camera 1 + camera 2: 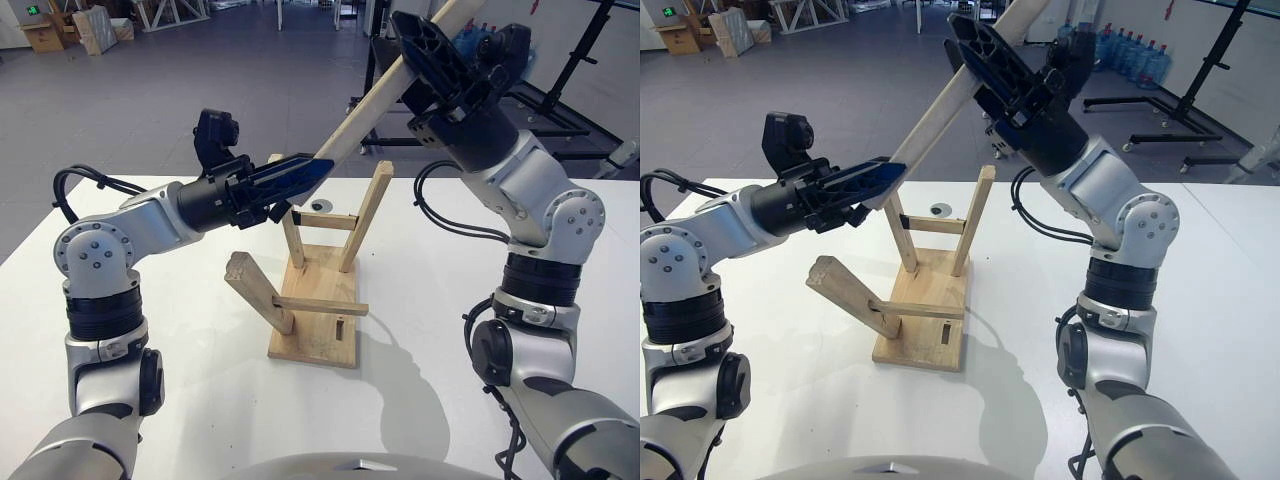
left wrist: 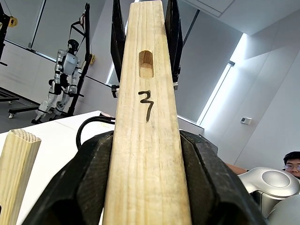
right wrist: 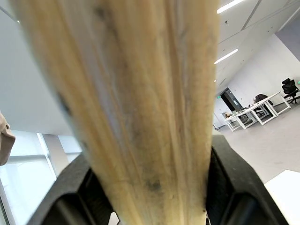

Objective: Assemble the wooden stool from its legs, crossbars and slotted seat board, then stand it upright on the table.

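Observation:
A long wooden leg (image 1: 365, 110) hangs slanted in the air above the table, held at both ends. My left gripper (image 1: 305, 172), with blue fingers, is shut on its lower end. My right gripper (image 1: 425, 50), black, is shut on its upper part. The left wrist view shows the leg (image 2: 147, 140) with a slot and a handwritten mark. Below, the slotted seat board (image 1: 320, 325) lies flat on the table. Two legs (image 1: 365, 215) stand on it, joined by a crossbar (image 1: 328, 221). A third leg (image 1: 255, 288) leans tilted at the board's left edge with a crossbar (image 1: 322, 306) in it.
The white table (image 1: 200, 360) has a small round hole (image 1: 318, 207) behind the stool parts. Black stands and frames (image 1: 560, 90) are on the floor beyond the far edge. Bare tabletop lies to both sides of the board.

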Tool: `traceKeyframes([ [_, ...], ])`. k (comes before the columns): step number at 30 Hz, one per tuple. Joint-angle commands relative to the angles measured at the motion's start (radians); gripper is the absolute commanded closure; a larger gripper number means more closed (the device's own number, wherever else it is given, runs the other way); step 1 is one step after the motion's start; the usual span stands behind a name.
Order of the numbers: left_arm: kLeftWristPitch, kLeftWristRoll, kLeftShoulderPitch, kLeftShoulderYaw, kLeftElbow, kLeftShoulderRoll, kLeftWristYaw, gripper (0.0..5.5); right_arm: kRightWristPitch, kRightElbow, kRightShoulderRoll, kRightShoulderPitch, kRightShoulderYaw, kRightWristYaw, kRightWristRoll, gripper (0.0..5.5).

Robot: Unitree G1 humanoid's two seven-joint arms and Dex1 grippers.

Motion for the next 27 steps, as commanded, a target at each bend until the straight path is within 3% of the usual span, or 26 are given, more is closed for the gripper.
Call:
traceKeyframes([
  [1,-0.025,0.012,0.006,-0.004,-0.008,0.012,0.0,3.46,-0.002,-0.025,-0.02,0.038,0.006,0.006,-0.022,3.33],
  [6,-0.045,0.05,-0.001,-0.014,-0.005,0.011,0.014,3.46,-0.025,-0.06,-0.021,0.06,0.013,0.019,-0.058,3.4],
  [11,-0.116,0.08,-0.002,0.024,-0.011,-0.008,0.098,2.45,-0.062,-0.085,-0.018,0.091,0.022,0.039,-0.149,3.44],
  [15,-0.178,-0.025,-0.009,0.148,-0.017,0.001,0.246,1.91,-0.074,-0.111,-0.058,0.15,0.022,0.086,-0.248,3.44],
  [18,-0.247,-0.112,0.0,0.255,-0.019,0.026,0.382,1.41,-0.087,-0.225,-0.154,0.271,0.012,0.179,-0.384,3.45],
  [22,-0.329,-0.015,0.238,0.407,-0.011,0.059,0.515,0.72,-0.158,-0.415,-0.313,0.543,-0.074,0.36,-0.574,3.45],
  [27,-0.398,0.09,0.387,0.429,-0.029,0.03,0.577,0.5,-0.318,-0.46,-0.297,0.731,-0.072,0.58,-0.708,3.45],
])
